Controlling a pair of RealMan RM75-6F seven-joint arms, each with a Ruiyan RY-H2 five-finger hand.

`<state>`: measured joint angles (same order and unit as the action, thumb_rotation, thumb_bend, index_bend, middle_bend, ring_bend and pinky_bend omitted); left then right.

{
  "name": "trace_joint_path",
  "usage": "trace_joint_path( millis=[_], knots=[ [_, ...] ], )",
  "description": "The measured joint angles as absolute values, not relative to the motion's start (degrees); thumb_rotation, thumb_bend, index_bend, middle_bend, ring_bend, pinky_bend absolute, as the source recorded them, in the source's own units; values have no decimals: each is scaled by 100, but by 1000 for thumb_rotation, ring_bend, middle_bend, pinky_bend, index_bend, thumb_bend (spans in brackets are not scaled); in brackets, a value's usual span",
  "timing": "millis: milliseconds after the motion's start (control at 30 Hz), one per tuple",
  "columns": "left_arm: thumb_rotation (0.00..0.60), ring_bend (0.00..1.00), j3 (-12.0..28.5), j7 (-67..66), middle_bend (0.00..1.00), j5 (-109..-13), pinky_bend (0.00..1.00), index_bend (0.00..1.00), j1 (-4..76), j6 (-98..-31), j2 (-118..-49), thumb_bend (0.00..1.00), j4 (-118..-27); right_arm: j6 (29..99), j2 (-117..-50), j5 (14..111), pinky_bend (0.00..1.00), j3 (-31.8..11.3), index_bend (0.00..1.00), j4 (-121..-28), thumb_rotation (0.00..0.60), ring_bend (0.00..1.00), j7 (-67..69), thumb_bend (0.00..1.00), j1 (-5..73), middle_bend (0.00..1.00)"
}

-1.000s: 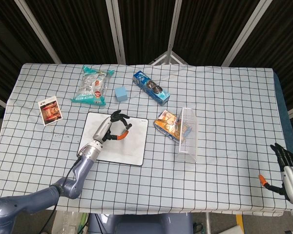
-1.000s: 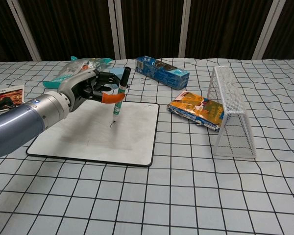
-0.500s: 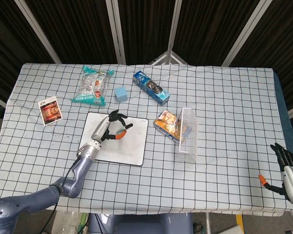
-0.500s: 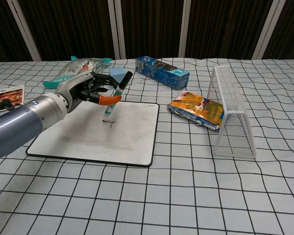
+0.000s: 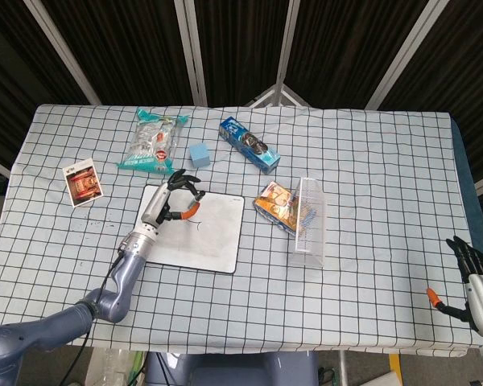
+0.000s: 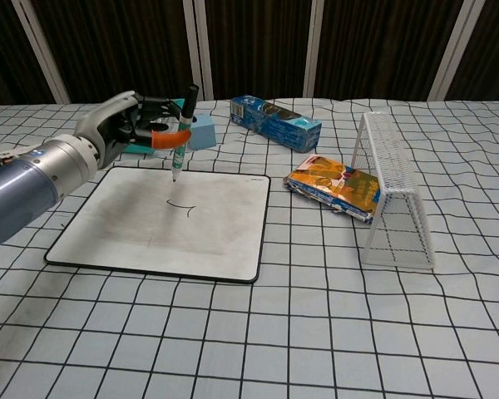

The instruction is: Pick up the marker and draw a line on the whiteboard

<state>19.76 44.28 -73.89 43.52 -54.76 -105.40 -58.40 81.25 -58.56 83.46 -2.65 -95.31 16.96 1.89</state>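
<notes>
A lab test bench: a table (image 5: 370, 161) under a checked cloth (image 6: 316, 332), closed in by dark curtains (image 5: 233, 48) on metal poles (image 5: 189, 48), with unrelated props scattered about, such as a snack bag (image 5: 153, 141) and a wire rack (image 6: 391, 195).

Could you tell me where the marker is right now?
In the left hand, the marker stands upright over the whiteboard's far edge, near the blue block.

Open whiteboard, crowded far edge

The whiteboard (image 6: 158, 223) lies bare toward 6 o'clock (faint mark only); blue block (image 6: 200, 130) and snack bag (image 5: 154, 141) crowd 12, orange packet (image 6: 334, 185) and wire rack (image 6: 392, 191) block 3.
</notes>
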Motion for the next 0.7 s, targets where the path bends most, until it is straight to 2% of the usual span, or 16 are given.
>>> trace_joint_path(
  millis=[300,700],
  knots=[
    [600,50,1980,4222,259,-7604,87,789,4081,-5902,-9699,583,-6751,8132,-5857,8353,0,-263,0,-9539,600,0,1668,299,188,0],
    [600,50,1462,1959,256,-7619,86,782,3754,-5994,-9044,560,-6803,8069,-5853,8326,0,-261,0,-9580,600,0,1581,299,213,0]
  ],
)
